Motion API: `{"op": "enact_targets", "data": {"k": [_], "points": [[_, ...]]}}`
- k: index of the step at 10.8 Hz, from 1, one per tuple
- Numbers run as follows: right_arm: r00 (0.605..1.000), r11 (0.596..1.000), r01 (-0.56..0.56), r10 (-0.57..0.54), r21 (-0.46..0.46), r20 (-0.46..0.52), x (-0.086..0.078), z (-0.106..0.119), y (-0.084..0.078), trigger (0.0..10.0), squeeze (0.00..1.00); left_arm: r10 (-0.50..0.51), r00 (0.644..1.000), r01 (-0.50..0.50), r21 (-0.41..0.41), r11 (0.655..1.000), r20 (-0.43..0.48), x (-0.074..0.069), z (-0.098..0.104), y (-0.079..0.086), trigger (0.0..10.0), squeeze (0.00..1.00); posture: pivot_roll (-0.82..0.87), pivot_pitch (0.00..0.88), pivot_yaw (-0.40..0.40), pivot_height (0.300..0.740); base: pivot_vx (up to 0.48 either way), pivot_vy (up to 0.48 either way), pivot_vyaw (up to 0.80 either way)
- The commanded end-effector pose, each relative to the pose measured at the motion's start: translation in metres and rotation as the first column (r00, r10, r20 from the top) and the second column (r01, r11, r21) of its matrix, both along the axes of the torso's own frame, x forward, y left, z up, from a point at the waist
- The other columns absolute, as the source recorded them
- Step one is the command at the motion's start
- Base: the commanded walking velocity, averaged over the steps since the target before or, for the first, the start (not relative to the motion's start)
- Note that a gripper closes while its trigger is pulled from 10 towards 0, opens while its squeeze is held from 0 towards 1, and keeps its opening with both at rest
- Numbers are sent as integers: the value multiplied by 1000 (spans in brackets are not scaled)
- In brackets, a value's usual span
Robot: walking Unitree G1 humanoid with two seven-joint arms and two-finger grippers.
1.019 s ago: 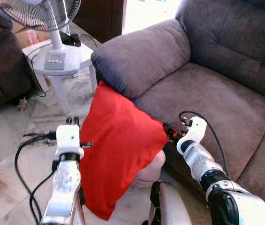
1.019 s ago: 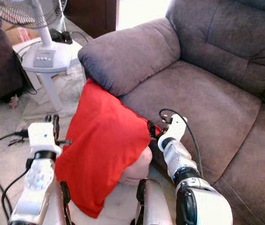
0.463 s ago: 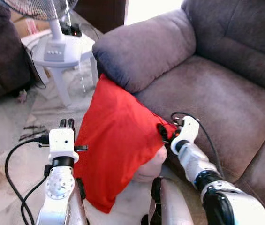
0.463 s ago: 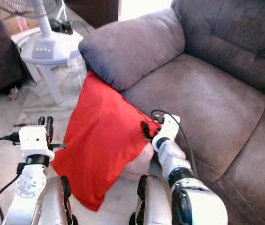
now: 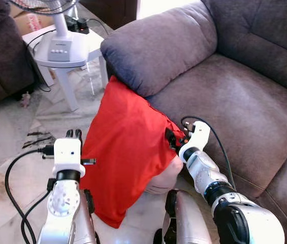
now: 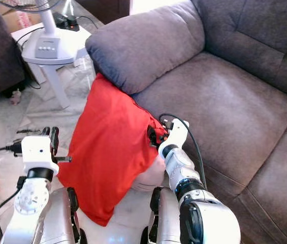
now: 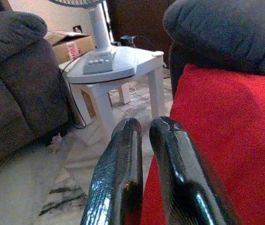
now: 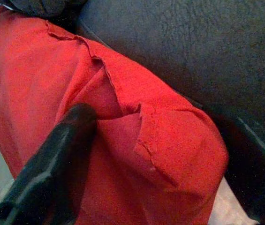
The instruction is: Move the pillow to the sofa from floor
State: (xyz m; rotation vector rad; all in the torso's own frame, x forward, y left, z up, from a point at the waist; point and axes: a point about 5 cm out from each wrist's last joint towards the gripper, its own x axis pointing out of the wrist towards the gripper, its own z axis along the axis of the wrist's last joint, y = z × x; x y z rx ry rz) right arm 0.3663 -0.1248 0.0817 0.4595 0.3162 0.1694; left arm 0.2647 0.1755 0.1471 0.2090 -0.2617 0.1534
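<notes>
Your right claw (image 5: 172, 140) is open around the red pillow's (image 5: 125, 157) right corner by the sofa (image 5: 245, 112) front; your left claw (image 5: 72, 134), fingers nearly together, holds nothing beside it.

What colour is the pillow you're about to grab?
Plain red pillow, no pattern; clearest in the left eye view.

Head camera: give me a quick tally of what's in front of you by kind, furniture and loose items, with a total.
Sofas: 2, the grey one and a dark one
Red pillows: 1, its edge between the right end effector's open fingers
Fans: 1
White side tables: 1
Cardboard boxes: 1
Total: 6
</notes>
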Motion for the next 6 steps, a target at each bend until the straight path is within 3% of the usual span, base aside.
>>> {"op": "enact_targets", "data": {"k": [1, 6], "points": [[1000, 1000, 13, -13, 18, -3, -1, -1, -1, 0, 0, -13, 1000, 14, 12, 1000, -9, 1, 0, -3, 10000, 0, 195, 209, -121, 525, 0, 0, 0], [999, 1000, 15, -16, -14, -36, -4, -8, -5, 0, 0, -28, 999, 29, 25, 999, -29, 9, -1, -1, 10000, 0, 197, 172, -115, 525, 0, 0, 0]]}}
